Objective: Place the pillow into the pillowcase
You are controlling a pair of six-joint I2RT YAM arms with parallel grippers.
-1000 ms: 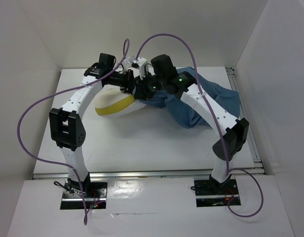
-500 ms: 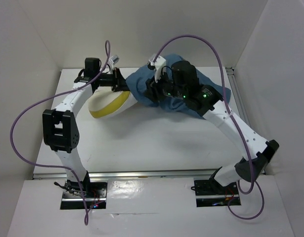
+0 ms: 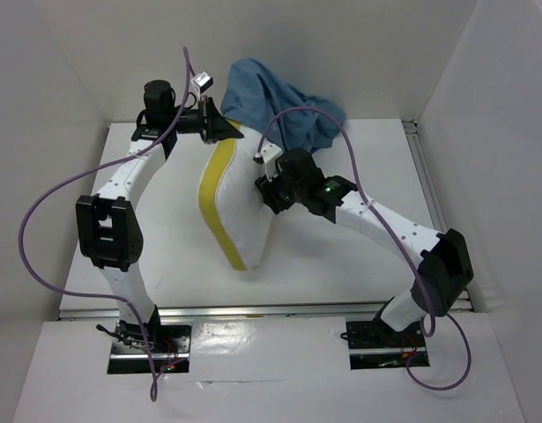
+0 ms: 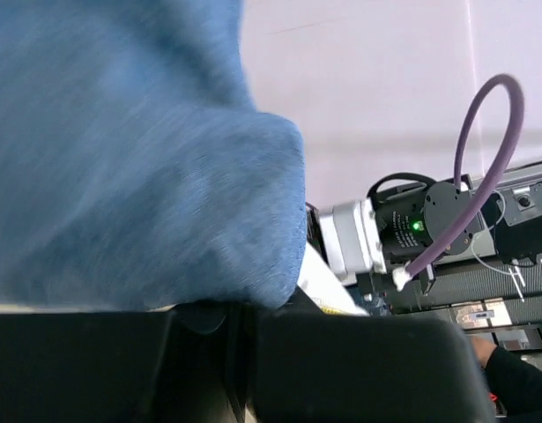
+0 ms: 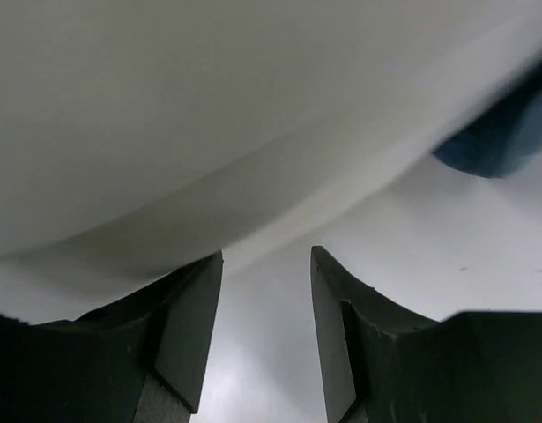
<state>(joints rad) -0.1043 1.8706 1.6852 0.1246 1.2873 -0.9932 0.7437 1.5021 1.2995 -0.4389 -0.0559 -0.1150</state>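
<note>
The pillow (image 3: 244, 203) looks partly sleeved: the left gripper (image 3: 215, 129) clamps the pillowcase (image 3: 279, 101) aloft. The right gripper (image 5: 266, 269), fingers (image 5: 187, 335) apart beside the pillow, should next tug cloth down

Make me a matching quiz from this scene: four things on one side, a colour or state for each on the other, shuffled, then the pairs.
1. pillow
2. pillowcase
3. left claw
4. right claw

A. open, holding nothing
B. blue, bunched at the pillow's far end
C. cream with a yellow band
D. shut on blue cloth

Pairs: 1-C, 2-B, 3-D, 4-A
</note>
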